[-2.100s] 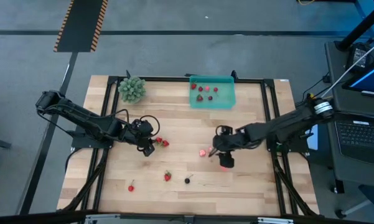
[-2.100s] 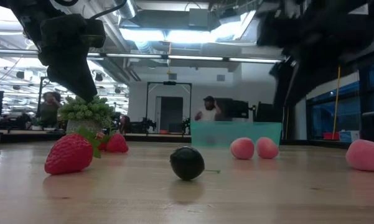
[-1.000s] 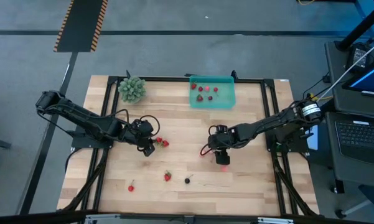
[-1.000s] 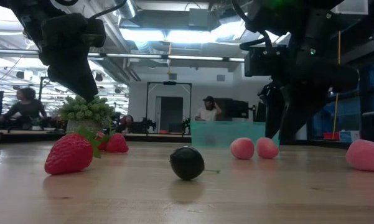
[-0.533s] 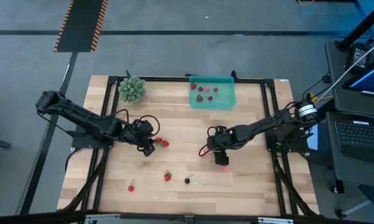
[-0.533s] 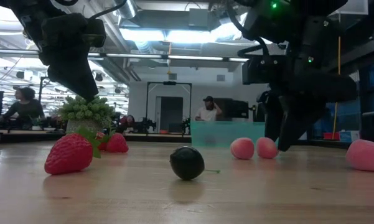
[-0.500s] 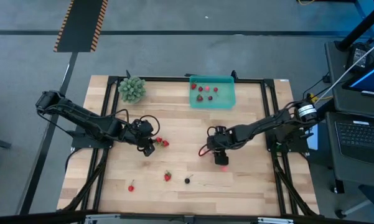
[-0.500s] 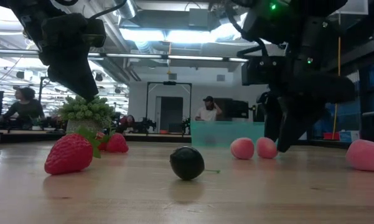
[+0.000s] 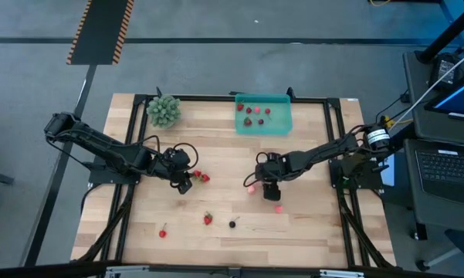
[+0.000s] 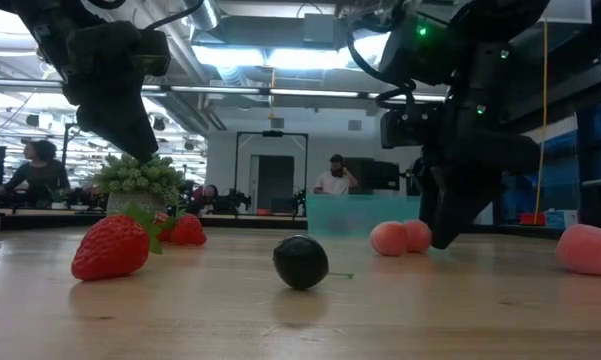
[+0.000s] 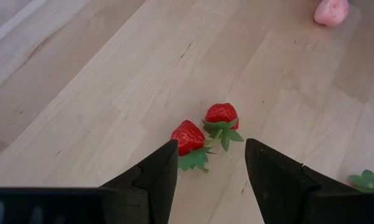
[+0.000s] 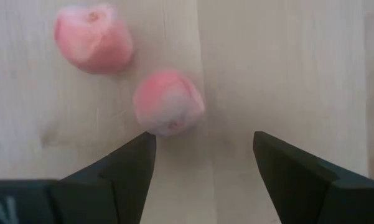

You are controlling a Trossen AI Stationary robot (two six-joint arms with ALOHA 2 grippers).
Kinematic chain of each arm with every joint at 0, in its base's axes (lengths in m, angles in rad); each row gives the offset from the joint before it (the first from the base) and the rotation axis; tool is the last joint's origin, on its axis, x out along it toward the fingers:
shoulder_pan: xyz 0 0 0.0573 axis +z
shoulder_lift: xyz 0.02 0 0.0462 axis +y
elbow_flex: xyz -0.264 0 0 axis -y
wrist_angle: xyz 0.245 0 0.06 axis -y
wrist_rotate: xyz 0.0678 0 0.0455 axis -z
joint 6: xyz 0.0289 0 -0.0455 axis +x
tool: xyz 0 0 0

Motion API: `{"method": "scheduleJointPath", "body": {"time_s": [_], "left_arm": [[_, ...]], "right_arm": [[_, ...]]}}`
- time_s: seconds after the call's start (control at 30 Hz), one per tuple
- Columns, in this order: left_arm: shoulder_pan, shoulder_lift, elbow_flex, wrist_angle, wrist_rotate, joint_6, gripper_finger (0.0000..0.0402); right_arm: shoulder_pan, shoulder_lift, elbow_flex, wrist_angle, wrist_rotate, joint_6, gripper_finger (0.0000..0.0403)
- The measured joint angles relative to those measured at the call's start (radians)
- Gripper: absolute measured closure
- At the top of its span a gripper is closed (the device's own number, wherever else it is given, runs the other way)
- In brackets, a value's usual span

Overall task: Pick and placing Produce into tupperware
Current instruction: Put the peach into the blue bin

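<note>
The teal tupperware tray (image 9: 281, 123) sits at the table's far edge with a few red pieces in it. My right gripper (image 9: 261, 182) (image 12: 202, 162) is open and low over the table's middle. Two pink pieces (image 12: 169, 102) (image 12: 93, 38) lie just ahead of its fingertips, the nearer one close to one finger, and a third pink piece (image 9: 279, 208) lies nearer the front. My left gripper (image 9: 187, 184) (image 11: 208, 165) is open, with two red strawberries (image 11: 188, 137) (image 11: 221, 115) just beyond its fingertips. More strawberries (image 9: 208, 219) (image 9: 163, 232) and a dark berry (image 9: 232, 225) rest on the wood near the front.
A bushy green leafy clump (image 9: 164, 110) stands at the far left corner. A black frame (image 9: 333, 147) runs along the table's sides. Bare wood lies between the grippers and the tray. People show in the room behind in the low view.
My right gripper has moved toward the table's left and far edge, over to the pair of pink pieces. The third pink piece still lies nearer the front. My left arm has kept still.
</note>
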Motion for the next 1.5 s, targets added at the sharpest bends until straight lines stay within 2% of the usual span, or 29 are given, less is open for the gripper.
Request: {"method": "scheduleJointPath", "body": {"time_s": [0.13,0.93,1.37,1.5], "left_arm": [[0.000,0.000,0.000,0.000,0.000,0.000,0.0223],[0.000,0.000,0.000,0.002,0.000,0.000,0.0223],[0.000,0.000,0.000,0.002,0.000,-0.006,0.0223],[0.000,0.000,0.000,0.002,0.000,-0.006,0.0223]], "right_arm": [[0.002,0.000,0.000,0.000,-0.026,-0.020,0.0132],[0.001,0.000,0.000,0.001,-0.022,0.000,0.0132],[0.001,0.000,0.000,-0.004,-0.022,-0.025,0.0132],[0.001,0.000,0.000,0.020,-0.022,-0.081,0.0132]]}}
